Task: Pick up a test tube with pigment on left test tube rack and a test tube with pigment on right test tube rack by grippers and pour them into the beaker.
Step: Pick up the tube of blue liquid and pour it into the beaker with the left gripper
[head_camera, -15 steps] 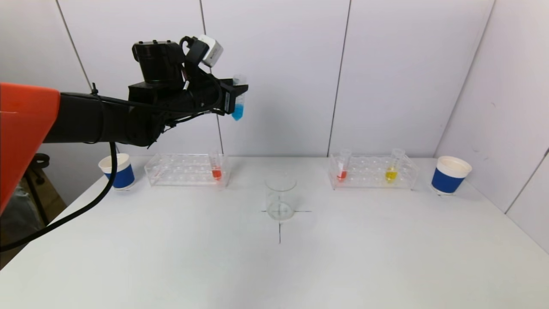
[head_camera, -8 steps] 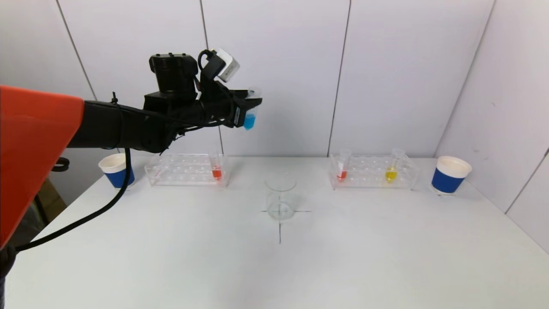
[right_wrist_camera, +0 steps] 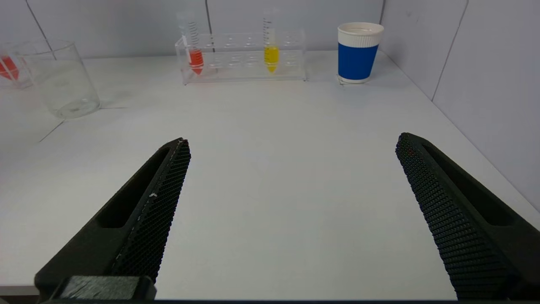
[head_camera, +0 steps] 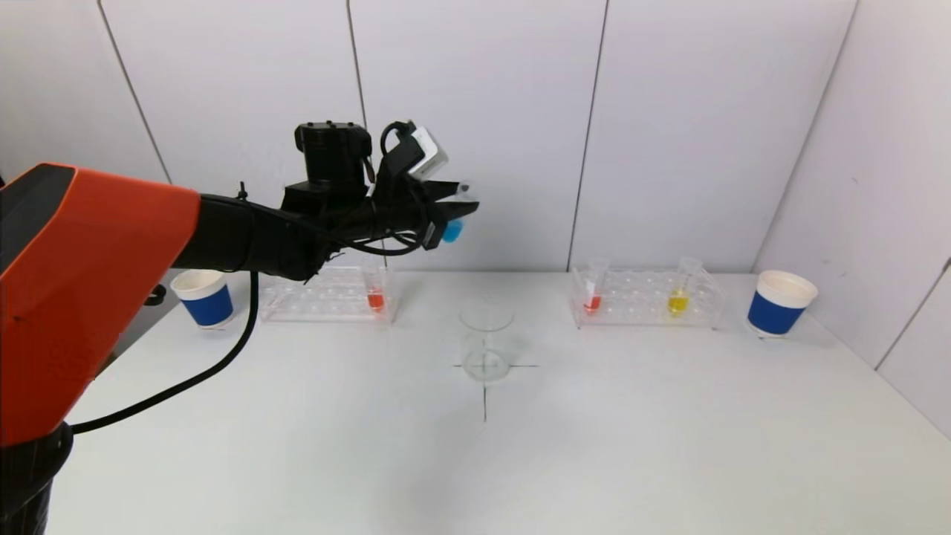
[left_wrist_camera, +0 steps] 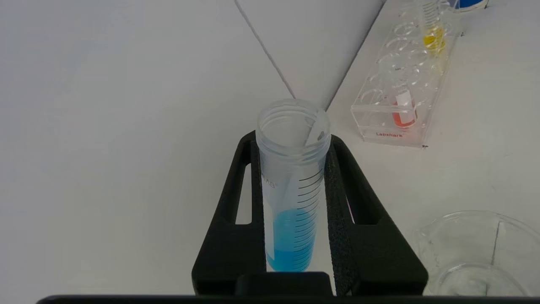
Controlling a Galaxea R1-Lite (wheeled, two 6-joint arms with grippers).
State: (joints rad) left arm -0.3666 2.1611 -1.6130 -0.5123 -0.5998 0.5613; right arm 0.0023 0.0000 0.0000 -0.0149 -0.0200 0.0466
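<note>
The head and left wrist views show the left gripper [left_wrist_camera: 293,185] clamped on the open blue tube [left_wrist_camera: 291,190], high above the bench's middle, near the beaker [head_camera: 486,344]. The right gripper [right_wrist_camera: 291,177], unseen from the head, gapes wide, holding nothing.

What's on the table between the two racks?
Only the empty beaker, on the black cross mark and a bit nearer the robot than the left rack and right rack. The rest of that stretch is bare in the head view.
</note>
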